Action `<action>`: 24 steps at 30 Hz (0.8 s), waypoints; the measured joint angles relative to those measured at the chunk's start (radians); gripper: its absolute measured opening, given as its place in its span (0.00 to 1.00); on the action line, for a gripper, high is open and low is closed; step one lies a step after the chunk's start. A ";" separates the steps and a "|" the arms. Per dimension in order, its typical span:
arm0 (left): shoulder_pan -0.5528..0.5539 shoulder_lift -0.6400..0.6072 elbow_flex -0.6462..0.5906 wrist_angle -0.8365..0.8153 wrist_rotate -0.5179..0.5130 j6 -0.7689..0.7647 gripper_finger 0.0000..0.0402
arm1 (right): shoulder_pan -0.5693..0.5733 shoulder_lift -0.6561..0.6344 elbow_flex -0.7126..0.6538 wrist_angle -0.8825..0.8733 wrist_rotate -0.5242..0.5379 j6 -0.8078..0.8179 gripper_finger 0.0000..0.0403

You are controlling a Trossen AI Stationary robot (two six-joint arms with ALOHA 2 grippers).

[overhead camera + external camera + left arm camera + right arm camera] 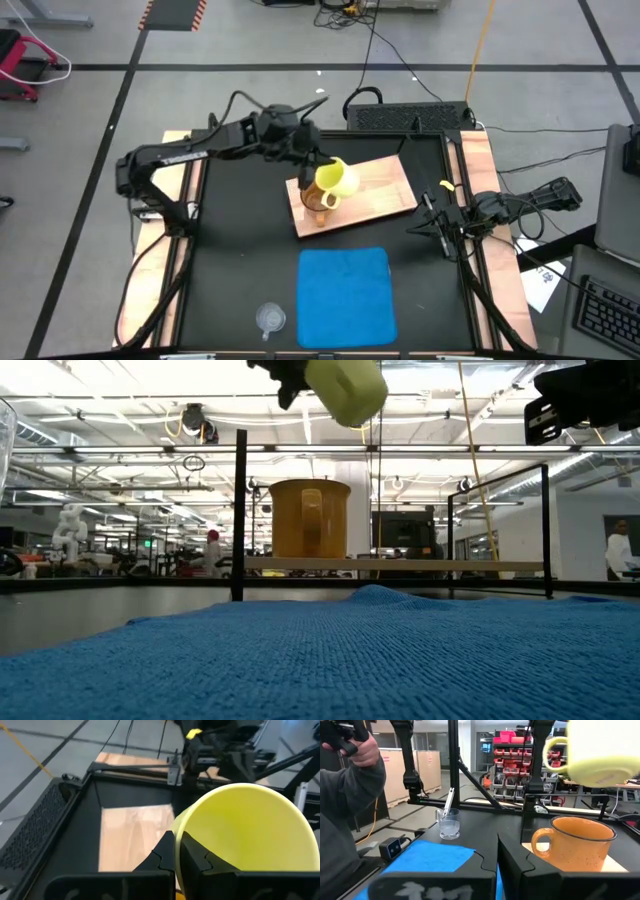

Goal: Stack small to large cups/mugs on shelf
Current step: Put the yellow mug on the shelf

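Note:
The large amber-brown mug (320,198) stands upright on the left end of the light-wood shelf (378,183), its handle (540,844) showing in the right wrist view. The yellow mug (338,178) hangs in the air just above it, with my left gripper (318,165) shut on it. The small clear cup (270,318) stands on the black table near the front edge, left of the blue mat. My right gripper (425,225) waits shut by the table's right edge and holds nothing. My left gripper holds the yellow mug by its rim (176,837), one finger (197,857) inside the mouth and the other outside the wall. The fingers come from the table's left, slanting down. The mug is lifted clear and tilted, over the amber mug (308,518).
A blue cloth mat (345,295) lies on the near half of the table, in front of the shelf. A black frame rail (240,510) borders the table. A person's hand and grey sleeve (355,755) show beyond the table in the right wrist view.

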 joint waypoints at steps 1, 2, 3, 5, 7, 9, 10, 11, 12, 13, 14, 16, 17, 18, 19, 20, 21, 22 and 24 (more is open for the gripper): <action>0.004 0.018 0.027 -0.017 0.000 0.001 0.01 | 0.000 0.000 0.000 0.000 0.000 -0.003 0.00; 0.009 0.035 0.055 -0.038 0.000 0.001 0.01 | 0.000 0.000 0.000 0.000 0.000 -0.005 0.00; 0.014 0.050 0.081 -0.061 0.001 0.002 0.01 | 0.000 0.000 0.000 0.000 0.000 -0.006 0.00; 0.019 0.081 0.126 -0.096 0.012 0.008 0.01 | 0.000 0.000 0.000 0.000 0.000 -0.007 0.00; 0.024 0.107 0.153 -0.119 0.027 0.009 0.01 | 0.000 0.000 0.000 0.000 0.000 -0.007 0.00; 0.024 0.129 0.171 -0.124 0.029 0.012 0.01 | 0.000 0.000 0.000 0.000 0.000 -0.007 0.00; 0.025 0.141 0.182 -0.126 0.029 0.016 0.01 | 0.000 0.000 0.000 -0.001 0.000 -0.007 0.00; 0.024 0.151 0.194 -0.132 0.030 0.022 0.01 | 0.000 0.000 0.000 0.000 0.000 -0.007 0.00; 0.025 0.162 0.206 -0.142 0.035 0.029 0.01 | 0.000 0.000 0.000 0.000 0.000 -0.007 0.00; 0.027 0.173 0.218 -0.154 0.049 0.036 0.01 | 0.000 0.000 0.000 0.000 0.000 -0.007 0.00; 0.029 0.184 0.229 -0.161 0.062 0.040 0.01 | 0.000 0.000 0.000 0.000 0.000 -0.007 0.00; 0.033 0.207 0.245 -0.174 0.078 0.051 0.01 | 0.000 0.000 0.000 0.000 0.000 -0.007 0.00; 0.035 0.219 0.255 -0.183 0.082 0.054 0.01 | 0.000 0.000 0.000 0.000 0.000 -0.007 0.00; 0.038 0.230 0.266 -0.192 0.081 0.056 0.01 | 0.000 0.000 0.000 0.000 0.000 -0.007 0.00; 0.041 0.244 0.279 -0.203 0.082 0.057 0.01 | 0.000 0.000 0.000 0.000 0.000 -0.007 0.00; 0.043 0.256 0.292 -0.208 0.082 0.057 0.01 | 0.000 0.000 0.000 0.000 0.000 -0.007 0.00; 0.046 0.267 0.302 -0.208 0.082 0.058 0.01 | 0.000 0.000 0.000 0.000 0.000 -0.007 0.00; 0.048 0.279 0.313 -0.210 0.082 0.058 0.01 | 0.000 0.000 0.000 0.000 0.000 -0.007 0.00; 0.054 0.305 0.337 -0.220 0.093 0.058 0.01 | 0.000 0.000 0.000 0.000 0.000 -0.008 0.00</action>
